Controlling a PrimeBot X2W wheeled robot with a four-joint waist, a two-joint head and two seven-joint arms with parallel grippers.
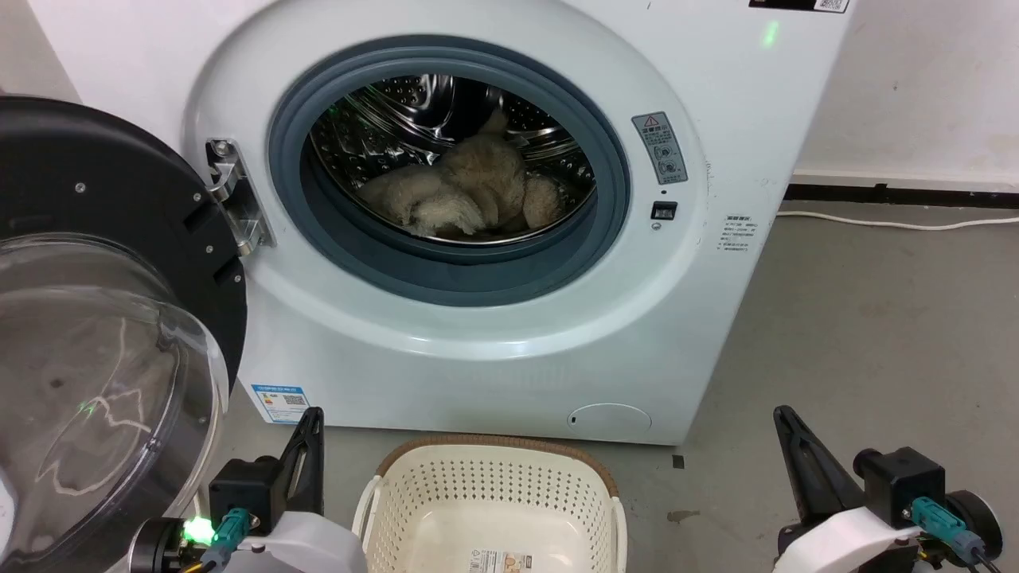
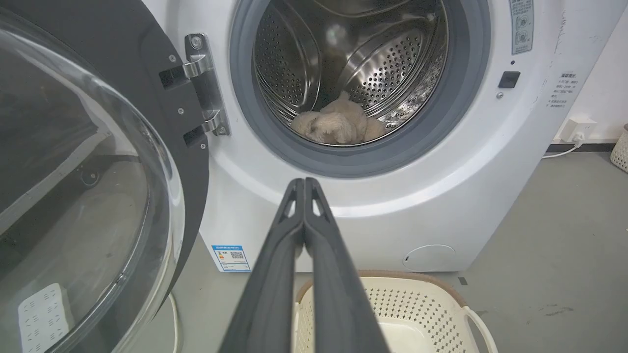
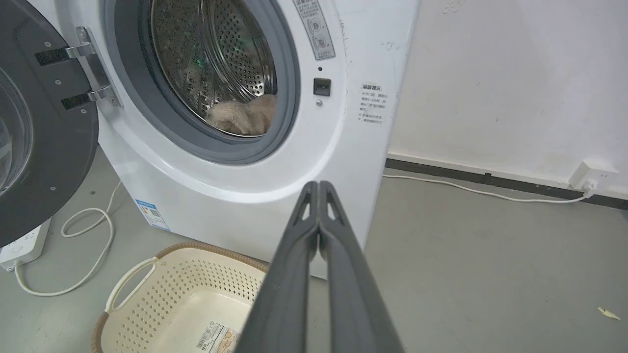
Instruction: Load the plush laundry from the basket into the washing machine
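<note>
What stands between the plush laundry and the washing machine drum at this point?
Nothing visible does. The plush laundry already lies inside the drum, behind the grey seal. The door is swung open to the left, clear of the opening. The basket holds no plush. The left gripper and right gripper are shut, either side of the basket.

1. A plain laundry or utility corner: a white front-loading washing machine [image 1: 478, 342] stands at the far side, its round door [image 1: 119, 183] swung open on the left.
2. The floor [image 1: 860, 318] is bare grey concrete, scuffed and stained. The wall [image 1: 915, 79] on the right is plain white with a dark strip along its foot.
3. A white cable [image 1: 899, 225] trails along the far right to a wall socket [image 3: 591, 176], and a power strip [image 3: 19, 247] lies on the floor at the left.
4. A perforated basket [image 1: 497, 440] sits near, just in front of the machine.
</note>
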